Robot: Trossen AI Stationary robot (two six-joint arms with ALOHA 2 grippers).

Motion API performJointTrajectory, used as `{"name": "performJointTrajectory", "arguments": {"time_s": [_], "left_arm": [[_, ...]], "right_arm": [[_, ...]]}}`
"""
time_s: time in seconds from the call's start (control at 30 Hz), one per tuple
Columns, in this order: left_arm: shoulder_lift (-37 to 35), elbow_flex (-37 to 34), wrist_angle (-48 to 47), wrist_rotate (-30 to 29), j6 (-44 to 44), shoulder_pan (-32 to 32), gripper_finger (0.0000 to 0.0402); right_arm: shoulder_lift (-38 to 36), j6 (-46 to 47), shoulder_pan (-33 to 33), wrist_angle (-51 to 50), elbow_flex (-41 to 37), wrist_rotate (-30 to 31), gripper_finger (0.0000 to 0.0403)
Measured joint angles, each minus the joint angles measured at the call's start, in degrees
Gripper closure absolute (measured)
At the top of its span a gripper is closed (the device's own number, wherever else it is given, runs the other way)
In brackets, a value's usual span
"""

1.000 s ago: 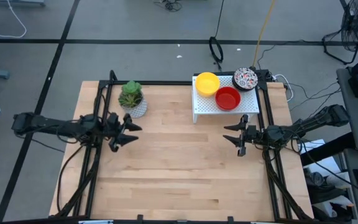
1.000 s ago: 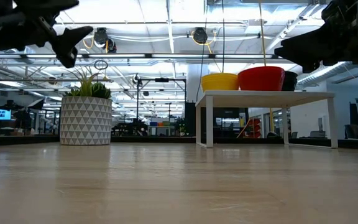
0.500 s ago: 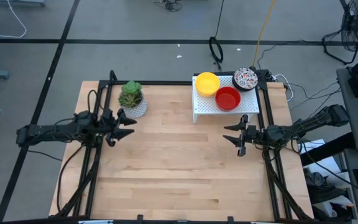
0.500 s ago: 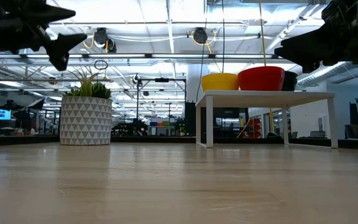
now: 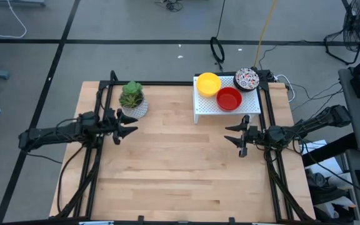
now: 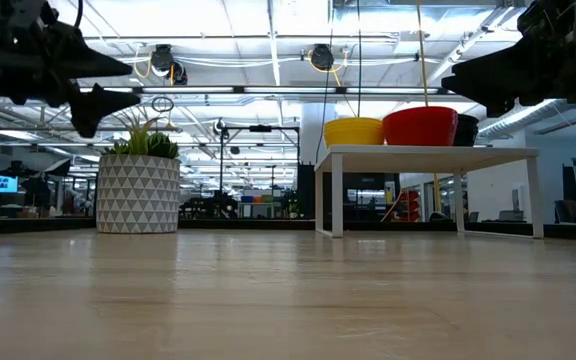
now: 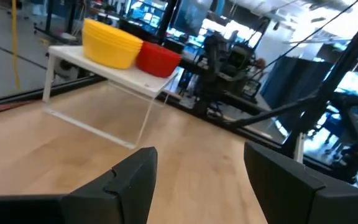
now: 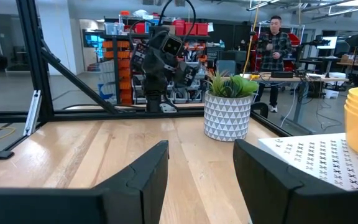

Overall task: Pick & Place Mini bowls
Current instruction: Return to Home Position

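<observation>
A stack of yellow mini bowls (image 5: 209,83), a stack of red ones (image 5: 229,98) and a white speckled one (image 5: 247,78) rest on a white perforated riser (image 5: 212,107) at the table's far right. They also show in the low view, yellow (image 6: 354,131) and red (image 6: 420,126). My left gripper (image 5: 132,125) hovers open and empty over the table's left part, near the plant pot, pointing toward the riser. My right gripper (image 5: 230,133) hovers open and empty in front of the riser, pointing toward the table's left.
A green plant in a patterned whitish pot (image 5: 132,99) stands at the far left, just beyond my left gripper. Black frame rails run along the table's left and right edges. The wooden tabletop (image 5: 180,169) lies bare in the middle and near part. A person stands in the room beyond (image 8: 276,43).
My left gripper has shifted a little toward the table's far edge and sunk slightly, staying open and empty. My right arm and the bowls have kept still.
</observation>
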Motion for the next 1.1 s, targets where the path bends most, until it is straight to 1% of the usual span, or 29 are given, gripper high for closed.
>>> {"name": "performJointTrajectory", "arguments": {"time_s": [0.1,0.27,0.37,0.53,0.67,0.93,1.1], "left_arm": [[0.0,-0.2,-0.3,-1.2,0.8,-0.8,0.0158],[0.0,-3.5,1.9,-2.1,1.6,-1.7,0.0158],[0.0,-3.4,1.2,-4.0,1.6,-1.8,0.0158],[0.0,-3.3,1.4,-4.1,2.4,-1.8,0.0158],[0.0,-3.3,-0.4,-4.4,2.1,-1.8,0.0158],[0.0,-3.3,-2.2,-4.4,-4.0,-1.8,0.0158],[0.0,-3.3,-2.1,-4.4,-3.4,-1.8,0.0158]], "right_arm": [[0.0,0.0,0.0,0.0,0.0,0.0,0.0234],[0.0,0.0,0.0,0.0,0.0,0.0,0.0234],[0.0,0.0,0.0,0.0,0.0,0.0,0.0234],[-0.3,0.0,0.0,-0.1,0.0,0.0,0.0234],[-3.0,0.0,0.0,0.0,0.0,0.0,0.0234],[-9.5,0.0,0.0,0.0,0.0,0.0,0.0234],[-14.0,0.0,0.0,0.0,0.0,0.0,0.0234]]}}
